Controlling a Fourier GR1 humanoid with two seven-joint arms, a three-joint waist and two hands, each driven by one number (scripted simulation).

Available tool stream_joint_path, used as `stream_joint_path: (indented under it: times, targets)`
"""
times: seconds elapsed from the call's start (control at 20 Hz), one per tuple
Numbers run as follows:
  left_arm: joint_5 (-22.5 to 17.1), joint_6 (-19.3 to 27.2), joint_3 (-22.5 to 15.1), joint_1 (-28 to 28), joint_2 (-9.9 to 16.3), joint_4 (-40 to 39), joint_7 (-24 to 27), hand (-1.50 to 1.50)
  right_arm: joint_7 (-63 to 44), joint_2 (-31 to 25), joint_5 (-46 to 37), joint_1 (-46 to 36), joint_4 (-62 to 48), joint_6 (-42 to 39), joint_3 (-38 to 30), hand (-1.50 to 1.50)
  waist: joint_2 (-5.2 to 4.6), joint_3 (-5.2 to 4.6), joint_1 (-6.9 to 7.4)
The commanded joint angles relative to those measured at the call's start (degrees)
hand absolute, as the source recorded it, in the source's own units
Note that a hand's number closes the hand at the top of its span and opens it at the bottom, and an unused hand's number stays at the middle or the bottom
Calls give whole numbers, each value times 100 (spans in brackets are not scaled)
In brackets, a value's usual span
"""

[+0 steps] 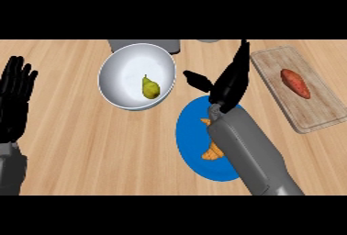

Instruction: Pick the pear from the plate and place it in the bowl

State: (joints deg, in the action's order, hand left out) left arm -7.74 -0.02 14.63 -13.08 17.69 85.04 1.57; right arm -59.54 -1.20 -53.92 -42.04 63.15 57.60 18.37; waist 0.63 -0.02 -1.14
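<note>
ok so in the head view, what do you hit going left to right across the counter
left robot hand → white bowl with the pear in it → blue plate → right robot hand → cutting board with the sweet potato

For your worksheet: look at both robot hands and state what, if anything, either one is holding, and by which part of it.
Nothing is held. The right hand is open above the blue plate; the left hand rests open. The pear lies in the bowl.

The right hand (pixel 229 82) hangs mid-view, fingers straight and pointing away, thumb spread to the left, its grey forearm slanting up from the lower edge. The left hand (pixel 15 96) rests open at the left edge, fingers up.
</note>
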Motion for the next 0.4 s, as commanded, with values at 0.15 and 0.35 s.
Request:
stream_joint_path:
  times: [0.15, 0.35]
  targets:
    - [-25, 47, 87, -36, 37, 64, -83, 0, -193, -138, -697, 2109, 2478, 111, 262, -150, -11, 0, -51]
    - [148, 91, -24, -133, -9, -150, 19, 0, 407, -1111, 299, 3385, 3912, 93, 551, -150, -39, 3, -62]
